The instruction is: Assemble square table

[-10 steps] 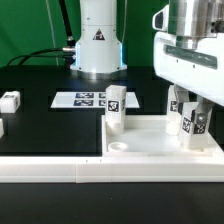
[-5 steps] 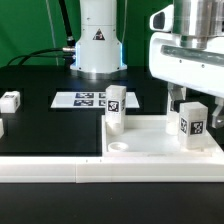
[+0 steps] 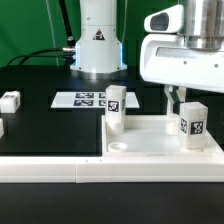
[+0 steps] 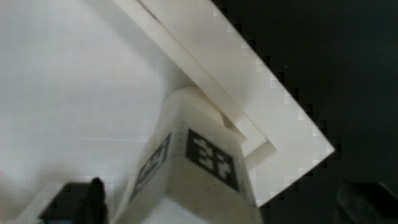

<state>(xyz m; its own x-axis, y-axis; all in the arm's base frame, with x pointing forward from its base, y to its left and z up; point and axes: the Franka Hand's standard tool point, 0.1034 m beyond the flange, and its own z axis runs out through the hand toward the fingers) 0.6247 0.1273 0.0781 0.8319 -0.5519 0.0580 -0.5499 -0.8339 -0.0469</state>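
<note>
The square table's white slab (image 3: 150, 140) lies flat at the exterior view's right, with a round socket (image 3: 118, 147) at its near corner. Three white tagged legs stand upright on it: one at the left rear corner (image 3: 115, 108), one at the right (image 3: 192, 125) rear, one at the right front. My gripper (image 3: 185, 100) hangs open around the right front leg, touching nothing. In the wrist view that leg (image 4: 199, 150) rises between my dark fingertips (image 4: 75, 200), well apart from both, beside the slab's rim (image 4: 231, 70).
Two loose white legs (image 3: 10, 100) (image 3: 1, 127) lie on the black table at the exterior view's left. The marker board (image 3: 85, 98) sits behind the slab. A long white border wall (image 3: 60, 170) runs along the front. The robot base (image 3: 97, 40) stands at the back.
My gripper was closed around the right front leg; it has opened and let the leg go. The leg stays upright on the slab.
</note>
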